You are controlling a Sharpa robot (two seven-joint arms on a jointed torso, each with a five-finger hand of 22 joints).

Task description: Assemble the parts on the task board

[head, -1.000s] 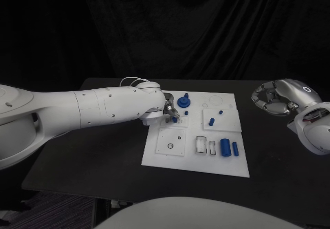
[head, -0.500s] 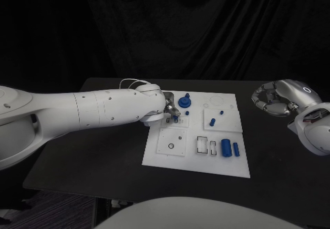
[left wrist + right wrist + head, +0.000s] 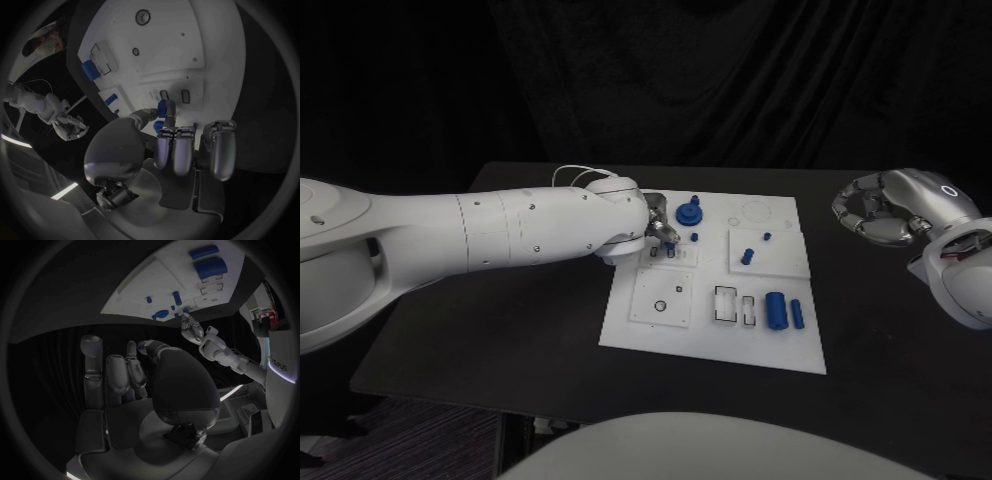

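My left hand (image 3: 656, 232) hovers over the task board (image 3: 711, 340) near its far left corner, thumb and a finger pinching a small blue part (image 3: 162, 108) just above two little slots (image 3: 174, 95). The board lies in the middle of the desk (image 3: 488, 330). More blue parts rest on it, among them a knob (image 3: 688, 212) and two cylinders (image 3: 783, 312). My right hand (image 3: 877, 214) hangs over the desk's right edge, fingers curled in on nothing.
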